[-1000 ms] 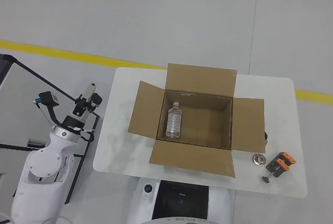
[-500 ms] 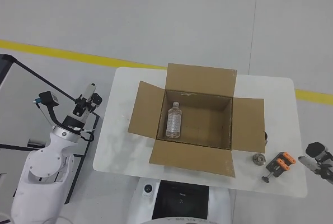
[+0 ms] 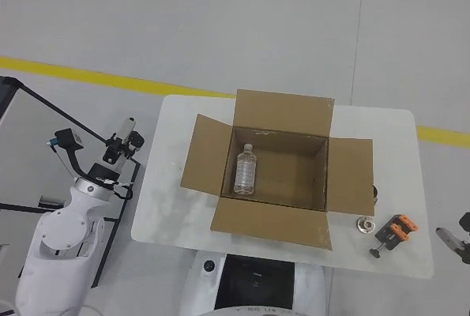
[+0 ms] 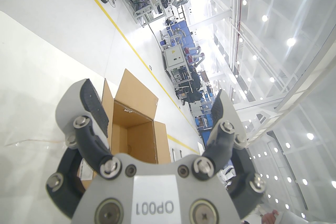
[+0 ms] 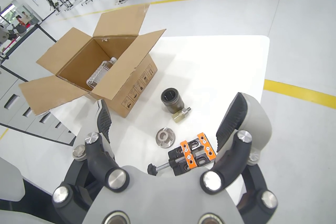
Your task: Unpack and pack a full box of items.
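- Cardboard box (image 3: 280,166) stood near the middle of the white table (image 3: 179,142), all four flaps folded outward (so its mouth was wide open)
- Clear plastic bottle (image 3: 246,170) lay on its side on the box floor, close to the wall on the robot's left, with its white cap pointing away from the robot
- Left gripper (image 4: 155,93) hung off the table's left edge, well apart from the box, its fingers spread wide with nothing between them
- Right gripper (image 5: 170,101) hovered beyond the table's right near corner, with its ribbed pads (image 5: 232,114) also parted and empty
- Small vise with orange jaws (image 5: 193,154) lay on the table to the right of the box, near that corner, its screw handle pointing toward the table's near edge
- Flanged metal bushing (image 5: 164,136) sat flat just beside the vise, between it and the box, and apart from both
- Black cylindrical bearing (image 5: 172,100) stood upright farther back, near the box's right wall and under its right flap in the top view
- Small brass-coloured fitting (image 5: 180,114) lay at the bearing's foot (whether the two touched could not be told)
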{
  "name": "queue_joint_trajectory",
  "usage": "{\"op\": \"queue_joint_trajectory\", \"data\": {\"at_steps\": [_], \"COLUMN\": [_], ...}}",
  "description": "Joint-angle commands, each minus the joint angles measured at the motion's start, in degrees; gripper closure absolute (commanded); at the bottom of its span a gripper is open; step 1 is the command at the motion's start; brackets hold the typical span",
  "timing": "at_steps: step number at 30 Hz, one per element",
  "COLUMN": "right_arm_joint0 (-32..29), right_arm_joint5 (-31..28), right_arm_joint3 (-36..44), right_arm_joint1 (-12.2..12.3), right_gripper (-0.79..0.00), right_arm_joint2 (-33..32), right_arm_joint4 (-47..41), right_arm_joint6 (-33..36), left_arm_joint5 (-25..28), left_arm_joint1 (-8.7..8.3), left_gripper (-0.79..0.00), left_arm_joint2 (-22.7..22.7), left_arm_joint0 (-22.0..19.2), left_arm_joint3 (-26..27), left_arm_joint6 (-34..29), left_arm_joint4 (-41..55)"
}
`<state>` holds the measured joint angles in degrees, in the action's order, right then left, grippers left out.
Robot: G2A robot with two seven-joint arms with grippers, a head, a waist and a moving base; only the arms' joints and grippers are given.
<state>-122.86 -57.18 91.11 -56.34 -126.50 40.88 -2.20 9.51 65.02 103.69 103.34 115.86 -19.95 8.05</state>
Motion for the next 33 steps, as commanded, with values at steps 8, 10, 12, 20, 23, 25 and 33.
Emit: {"op": "queue_joint_trajectory", "data": {"at_steps": [8, 10, 12, 20, 23, 25, 33], "right_arm_joint0": [13.4, 15.0, 15.4, 16.7, 16.5, 17.8, 23.2], "right_arm_joint5": [-0.8, -0.8, -0.8, -0.3, 2.0, 3.0, 3.5], "right_arm_joint3": [-12.5, -14.7, -16.6, -19.1, -18.1, -20.6, -28.1], "right_arm_joint1": [1.8, 2.4, 2.9, 3.7, 3.6, 3.8, 4.5], "right_gripper": [-0.680, -0.733, -0.757, -0.785, -0.785, -0.680, -0.351], "right_arm_joint2": [1.3, 3.1, 5.8, 6.4, 7.9, 8.7, 11.7], "right_arm_joint4": [16.9, 23.3, 30.3, 35.5, 38.7, 40.5, 45.9], "right_arm_joint6": [0.3, -2.3, -5.8, -10.6, -10.0, -8.6, -9.6], "left_arm_joint5": [0.0, 0.0, 0.0, 0.0, 0.0, 0.0, 0.0], "left_arm_joint1": [0.00, 0.00, 0.00, 0.00, 0.00, 0.00, 0.00], "left_gripper": [-0.785, -0.785, -0.785, -0.785, -0.785, -0.785, -0.785], "left_arm_joint2": [0.0, 0.0, 0.0, 0.0, 0.0, 0.0, 0.0], "left_arm_joint0": [0.0, 0.0, 0.0, 0.0, 0.0, 0.0, 0.0], "left_arm_joint3": [0.0, 0.0, 0.0, 0.0, 0.0, 0.0, 0.0], "left_arm_joint6": [0.0, 0.0, 0.0, 0.0, 0.0, 0.0, 0.0], "left_arm_joint4": [0.0, 0.0, 0.0, 0.0, 0.0, 0.0, 0.0]}}
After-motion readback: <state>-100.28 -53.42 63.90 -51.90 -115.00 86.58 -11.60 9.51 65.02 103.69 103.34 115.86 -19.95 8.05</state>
